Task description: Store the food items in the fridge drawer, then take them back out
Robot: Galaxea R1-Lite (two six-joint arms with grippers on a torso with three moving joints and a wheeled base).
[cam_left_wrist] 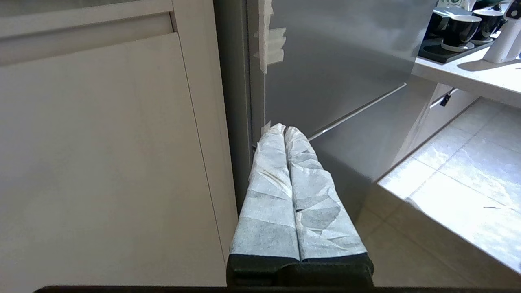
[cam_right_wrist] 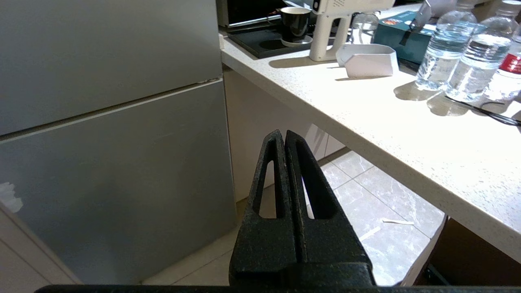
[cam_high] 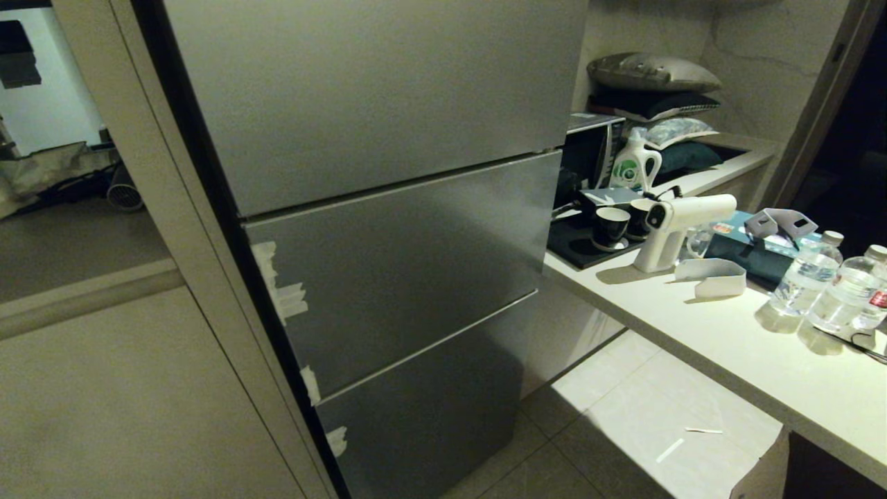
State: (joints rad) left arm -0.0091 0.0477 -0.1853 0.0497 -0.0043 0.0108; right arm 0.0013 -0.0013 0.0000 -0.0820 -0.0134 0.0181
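Observation:
A grey steel fridge [cam_high: 388, 229] stands before me with all its fronts closed, so the fridge drawer is hidden behind them. The food items are out of view. My left gripper [cam_left_wrist: 284, 129], its fingers wrapped in pale tape, is shut and empty, pointing at the fridge's left edge [cam_left_wrist: 260, 81] near the seam above the lowest front. My right gripper [cam_right_wrist: 282, 136] is shut and empty, held in the air between the fridge's right side [cam_right_wrist: 122, 162] and the counter [cam_right_wrist: 407, 134]. Neither arm shows in the head view.
A pale cabinet [cam_high: 125, 388] flanks the fridge on the left. The counter [cam_high: 748, 360] on the right carries a white spray gun [cam_high: 675, 229], black cups on a tray [cam_high: 611, 227], a detergent bottle [cam_high: 634, 166], a teal box [cam_high: 755, 253] and clear water bottles [cam_high: 807, 274]. Tiled floor [cam_high: 644, 423] lies below.

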